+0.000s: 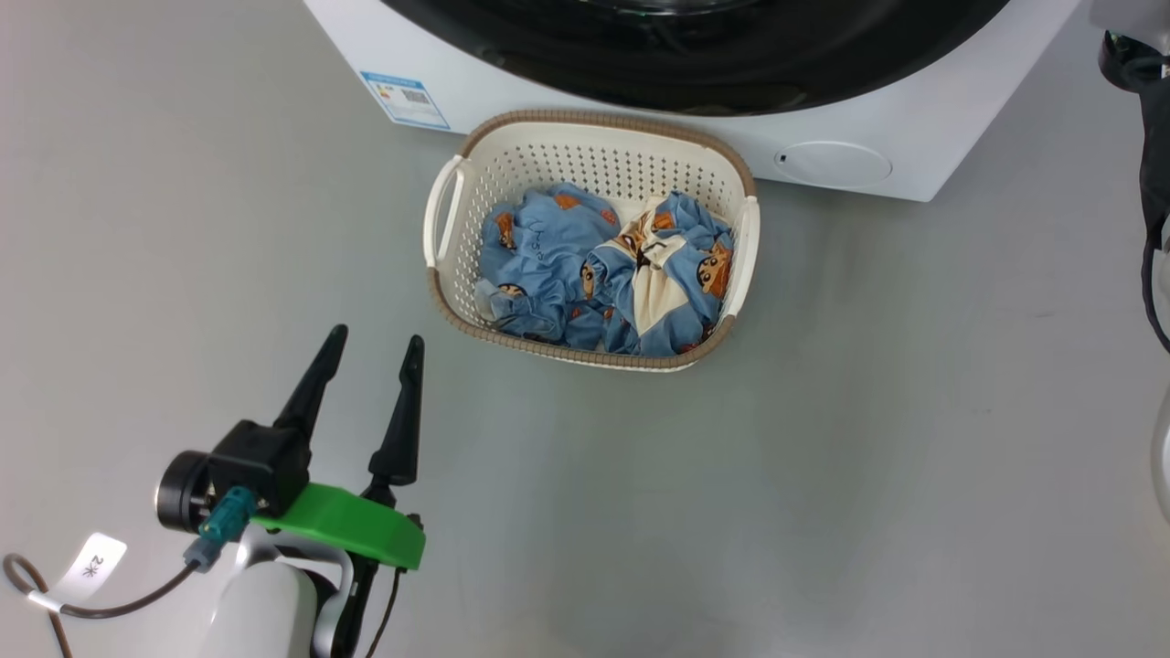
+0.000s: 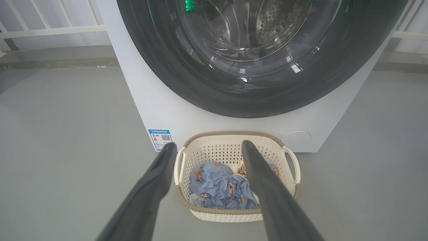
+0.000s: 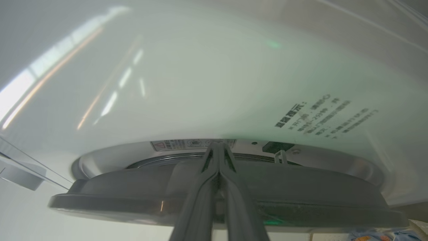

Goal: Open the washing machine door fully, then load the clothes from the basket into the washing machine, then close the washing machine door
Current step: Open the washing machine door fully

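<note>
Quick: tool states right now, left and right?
Left tool: open, empty.
Right tool: closed, gripping nothing, tips at the washing machine door.

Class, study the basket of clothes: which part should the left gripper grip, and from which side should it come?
Grip the raised bunched fold near the middle of the clothes, coming down from above. The basket walls them in on every side; only its top is open. The open left gripper could likely straddle that hump.
</note>
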Robot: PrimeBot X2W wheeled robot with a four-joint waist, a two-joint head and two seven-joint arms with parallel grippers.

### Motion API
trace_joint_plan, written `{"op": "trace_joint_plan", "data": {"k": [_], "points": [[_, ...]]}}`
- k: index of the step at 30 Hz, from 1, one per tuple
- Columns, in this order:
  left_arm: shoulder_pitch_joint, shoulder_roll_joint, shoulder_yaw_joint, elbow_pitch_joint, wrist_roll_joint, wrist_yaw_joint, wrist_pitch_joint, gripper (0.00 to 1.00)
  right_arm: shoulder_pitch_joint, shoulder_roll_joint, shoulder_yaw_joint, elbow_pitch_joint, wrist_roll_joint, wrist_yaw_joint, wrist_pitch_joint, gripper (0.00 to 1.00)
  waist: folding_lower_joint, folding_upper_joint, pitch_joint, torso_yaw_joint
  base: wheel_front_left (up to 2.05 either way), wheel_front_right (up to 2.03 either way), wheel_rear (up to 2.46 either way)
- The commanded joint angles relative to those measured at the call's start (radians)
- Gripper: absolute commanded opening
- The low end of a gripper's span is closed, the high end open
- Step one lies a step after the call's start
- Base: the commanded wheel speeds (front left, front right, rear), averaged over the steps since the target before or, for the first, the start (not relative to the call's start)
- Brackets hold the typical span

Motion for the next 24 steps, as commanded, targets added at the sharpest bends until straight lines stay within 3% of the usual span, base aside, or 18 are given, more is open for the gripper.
{"op": "trace_joint_plan", "data": {"k": [1,12,24], "points": [[-0.020,0.020,0.031,-0.025,-0.003,0.007,-0.010,1.00,-0.043,0.014,0.002,-0.019,-0.023,0.002,0.002,0.00,0.0000,-0.0001,0.009,0.005,0.00,0.00,0.00],[-0.047,0.020,0.022,-0.037,-0.018,0.009,-0.010,1.00,-0.110,0.006,-0.019,0.015,-0.081,0.002,0.022,0.00,0.0000,-0.0001,0.056,0.012,0.00,0.00,0.00],[-0.061,0.020,0.014,-0.055,-0.025,0.024,-0.010,1.00,-0.117,0.016,-0.022,0.050,-0.095,0.002,0.197,0.00,0.0000,-0.0001,0.054,0.009,0.00,0.00,0.00]]}}
